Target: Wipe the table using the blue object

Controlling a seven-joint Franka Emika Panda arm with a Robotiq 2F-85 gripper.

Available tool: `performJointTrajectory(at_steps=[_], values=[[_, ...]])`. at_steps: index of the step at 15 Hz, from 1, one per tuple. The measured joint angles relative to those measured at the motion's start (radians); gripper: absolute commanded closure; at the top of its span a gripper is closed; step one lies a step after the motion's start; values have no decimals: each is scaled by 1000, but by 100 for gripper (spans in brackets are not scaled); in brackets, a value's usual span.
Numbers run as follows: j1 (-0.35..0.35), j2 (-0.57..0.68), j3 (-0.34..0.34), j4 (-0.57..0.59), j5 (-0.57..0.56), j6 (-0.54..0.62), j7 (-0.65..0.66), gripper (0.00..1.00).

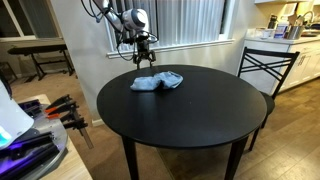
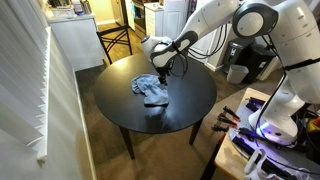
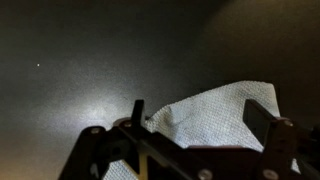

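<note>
A crumpled blue cloth lies on the round black table, toward its far side. It also shows in an exterior view and fills the lower part of the wrist view. My gripper hangs just above the cloth's far edge, also seen in an exterior view. In the wrist view the gripper is open, its two fingers spread either side of the cloth, and it holds nothing.
A black metal chair stands at the table's edge, also in an exterior view. A window with blinds is behind the arm. Clamps and gear lie on a side bench. Kitchen counter beyond.
</note>
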Motion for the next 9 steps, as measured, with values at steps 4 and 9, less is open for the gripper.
performJointTrajectory(at_steps=[4,9], values=[[8,35,5,60,-8,-43,-73,0],[10,38,16,84,-14,-79,-123,0]])
